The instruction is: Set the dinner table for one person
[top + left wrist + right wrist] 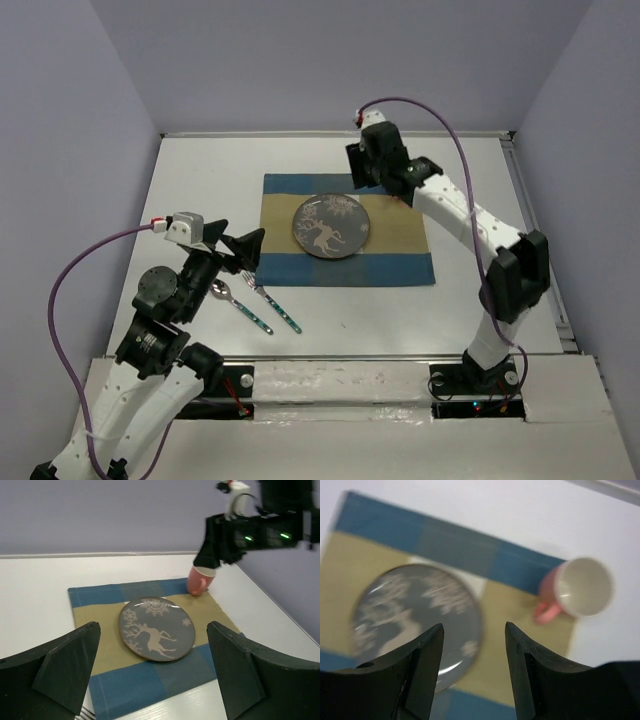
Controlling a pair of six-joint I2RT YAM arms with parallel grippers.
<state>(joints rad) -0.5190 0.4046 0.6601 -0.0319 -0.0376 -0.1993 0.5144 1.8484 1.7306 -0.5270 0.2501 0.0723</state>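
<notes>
White arms (455,205), purple cables (57,290), black fingers (260,680)

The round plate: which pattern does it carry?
The grey round plate shows a white reindeer and snowflakes, best in the left wrist view.

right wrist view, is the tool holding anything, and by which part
Nothing is held: the right tool is open, and the pink mug stands free on the placemat.

No readable text, labels, brands or numbers, only a reindeer and snowflakes pictured on the plate (331,227)
</notes>
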